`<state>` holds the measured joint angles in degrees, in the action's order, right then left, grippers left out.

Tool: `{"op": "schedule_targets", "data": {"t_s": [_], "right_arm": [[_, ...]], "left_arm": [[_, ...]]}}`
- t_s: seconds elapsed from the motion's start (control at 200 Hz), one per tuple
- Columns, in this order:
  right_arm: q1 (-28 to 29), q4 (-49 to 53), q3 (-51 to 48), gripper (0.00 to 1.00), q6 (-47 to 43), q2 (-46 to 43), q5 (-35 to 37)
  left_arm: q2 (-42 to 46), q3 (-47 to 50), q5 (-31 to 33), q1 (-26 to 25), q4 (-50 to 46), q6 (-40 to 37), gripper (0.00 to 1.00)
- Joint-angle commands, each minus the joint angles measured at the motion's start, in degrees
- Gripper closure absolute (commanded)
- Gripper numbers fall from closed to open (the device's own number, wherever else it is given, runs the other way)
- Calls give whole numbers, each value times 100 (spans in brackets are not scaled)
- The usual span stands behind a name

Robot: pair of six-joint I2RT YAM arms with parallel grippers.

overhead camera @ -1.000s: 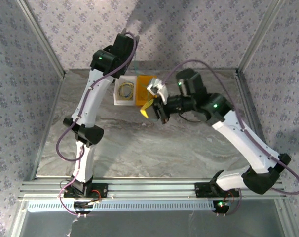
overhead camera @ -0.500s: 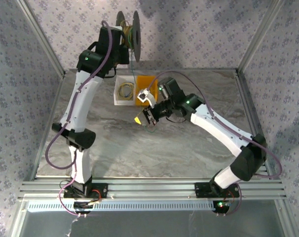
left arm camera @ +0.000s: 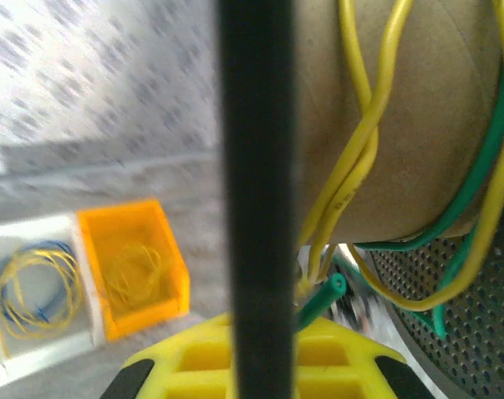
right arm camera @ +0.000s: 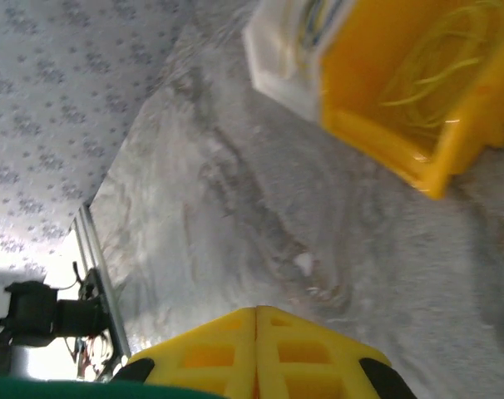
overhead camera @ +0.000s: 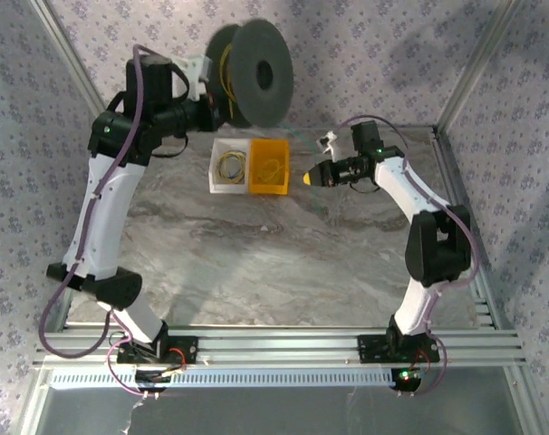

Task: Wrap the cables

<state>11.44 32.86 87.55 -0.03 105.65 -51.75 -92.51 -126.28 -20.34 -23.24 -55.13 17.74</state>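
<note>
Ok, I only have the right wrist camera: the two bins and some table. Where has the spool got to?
Observer: The left gripper holds the spool by one flange, raised off the table, up past the orange bin.
Operator: Anything wound on it?
Observer: Yes, a yellow cable and a green cable lie round its cardboard core.
Operator: Any loose ends?
Observer: A green end sticks out free beside the gripper's yellow fingers.

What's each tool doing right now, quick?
Left tool: closed on the dark spool, which it holds up in the air.
Right tool: closed, a green cable between its fingers.
</note>
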Motion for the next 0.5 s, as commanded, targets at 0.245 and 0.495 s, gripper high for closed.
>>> {"op": "schedule_targets", "data": {"t_s": [0.245,0.495], "right_arm": [[-899,1199,2434,100,168,952,331],[-826,1873,3828,100,255,1096,211]], "left_arm": [[1748,2342,908,-428,-1655,-3220,100],[1287,3267,3515,-1257,-1975,-3655,100]]}}
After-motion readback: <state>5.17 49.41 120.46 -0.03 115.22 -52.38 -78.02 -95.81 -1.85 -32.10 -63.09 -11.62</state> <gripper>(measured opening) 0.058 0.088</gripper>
